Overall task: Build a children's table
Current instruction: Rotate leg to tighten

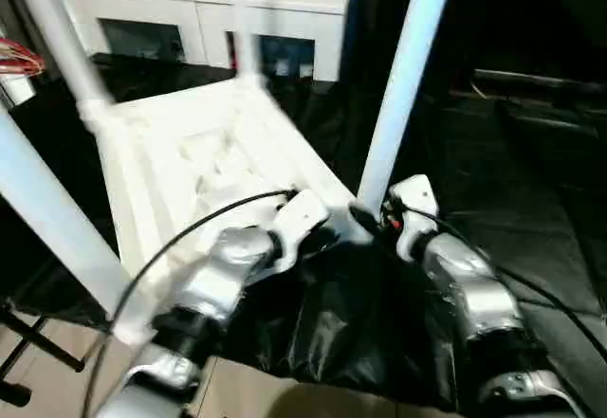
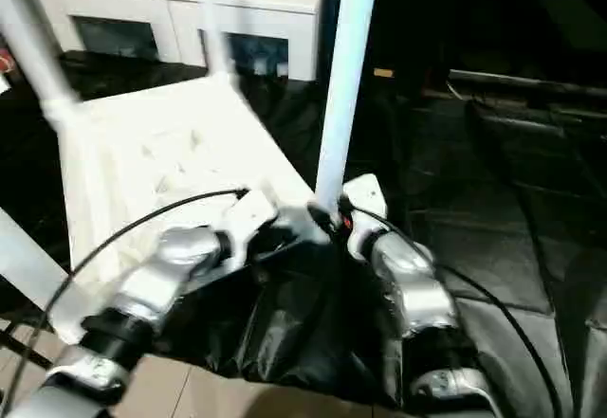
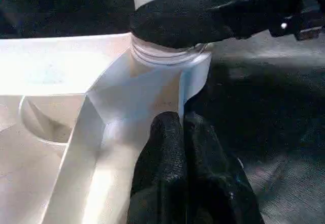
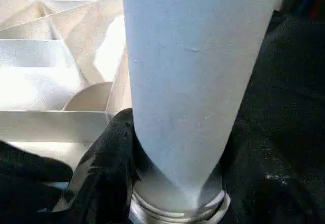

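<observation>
Table leg [image 1: 403, 86] in corner socket [image 3: 167, 56]

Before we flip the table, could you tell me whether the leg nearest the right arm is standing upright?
Upright: the leg rises from its corner socket.
</observation>
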Tool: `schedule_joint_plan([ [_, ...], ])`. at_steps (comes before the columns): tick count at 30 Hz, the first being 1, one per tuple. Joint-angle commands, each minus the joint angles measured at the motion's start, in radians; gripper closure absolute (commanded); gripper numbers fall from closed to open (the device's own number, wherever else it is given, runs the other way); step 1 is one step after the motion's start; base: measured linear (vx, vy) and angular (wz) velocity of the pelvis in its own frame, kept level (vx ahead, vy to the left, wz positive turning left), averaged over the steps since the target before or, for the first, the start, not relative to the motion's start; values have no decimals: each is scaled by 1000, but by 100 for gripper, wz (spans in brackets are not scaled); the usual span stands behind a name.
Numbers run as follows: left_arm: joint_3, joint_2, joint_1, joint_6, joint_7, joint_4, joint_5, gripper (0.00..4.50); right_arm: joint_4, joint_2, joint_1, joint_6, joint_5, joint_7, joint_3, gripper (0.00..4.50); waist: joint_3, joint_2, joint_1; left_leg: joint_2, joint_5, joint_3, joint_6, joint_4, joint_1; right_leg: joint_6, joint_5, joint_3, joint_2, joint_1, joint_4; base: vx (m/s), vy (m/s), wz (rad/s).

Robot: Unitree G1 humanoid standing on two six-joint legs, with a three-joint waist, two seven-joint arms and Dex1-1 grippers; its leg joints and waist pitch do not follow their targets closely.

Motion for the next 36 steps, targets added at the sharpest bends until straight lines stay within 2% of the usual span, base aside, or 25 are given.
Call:
schedule_joint_plan([
  [1,-35,-70,-44,-42,-4,-23,-22,450,35,76,2,12,-2,62,95,196,-63,-8,7,53,-173,-34,57,-63,6,-170,-240,67,-103,43,-94,0,0,0],
  [6,-39,-38,-27,-72,-58,-39,-31,450,24,41,3,11,36,122,64,153,-60,-6,6,55,-187,-34,64,-64,7,-172,-251,67,-102,42,-96,0,0,0],
  [9,-41,4,-11,-96,-127,-66,-57,450,16,-23,-1,8,55,193,51,133,-60,-6,8,56,-194,-34,67,-64,8,-171,-259,67,-102,43,-97,0,0,0],
  [10,-42,20,-6,-106,-159,-76,-68,450,17,-49,-5,7,53,219,50,108,-60,-4,11,57,-190,-34,67,-64,9,-175,-252,68,-102,41,-95,0,0,0],
  [12,-43,44,2,-120,-212,-89,-86,450,18,-91,-11,-4,45,262,56,101,-62,-3,16,58,-179,-34,66,-63,9,-180,-235,68,-102,44,-92,0,0,0],
  [13,-43,48,4,-122,-221,-91,-89,450,18,-98,-11,-7,43,270,57,95,-62,-3,16,58,-177,-32,69,-63,9,-184,-228,69,-101,42,-91,0,0,0],
  [14,-45,69,9,-131,-268,-101,-104,450,9,-135,-10,-13,45,331,68,95,-62,0,25,60,-178,-31,70,-62,14,-190,-220,69,-102,40,-90,0,0,0],
  [15,-45,84,11,-136,-302,-107,-114,450,-2,-163,-8,-18,49,386,78,95,-61,-2,27,59,-170,-31,71,-63,9,-192,-208,68,-100,44,-87,0,0,0],
  [17,-46,107,12,-130,-347,-113,-126,450,-30,-206,3,3,67,482,91,95,-62,-2,32,60,-162,-31,76,-62,9,-194,-192,69,-102,45,-85,0,0,0],
  [20,-57,145,15,-124,-421,-111,-134,450,-49,-266,21,-5,67,601,123,95,-63,-6,37,61,-150,-30,88,-61,8,-198,-175,67,-100,47,-81,0,0,0],
  [22,-59,154,16,-125,-439,-109,-137,450,-53,-280,25,-5,71,631,129,95,-63,-4,41,61,-142,-29,92,-60,7,-201,-170,67,-100,46,-79,0,0,0],
  [26,-57,186,13,-127,-491,-99,-151,450,-79,-322,35,6,106,728,143,95,-61,-6,48,62,-159,-29,88,-60,9,-190,-219,66,-100,44,-84,0,0,0],
  [28,-58,192,14,-125,-503,-101,-154,450,-83,-326,34,12,115,743,143,123,-62,-6,49,63,-160,-30,84,-61,10,-188,-228,66,-101,43,-85,0,0,0],
  [32,-57,211,15,-122,-533,-102,-167,450,-100,-346,46,4,128,790,147,143,-64,-11,58,63,-142,-28,84,-59,11,-188,-212,67,-101,43,-81,0,0,0],
  [36,-60,225,22,-112,-554,-110,-174,450,-106,-354,56,4,135,815,148,178,-64,-11,60,63,-131,-29,89,-59,9,-192,-191,67,-101,43,-78,0,0,0],
])
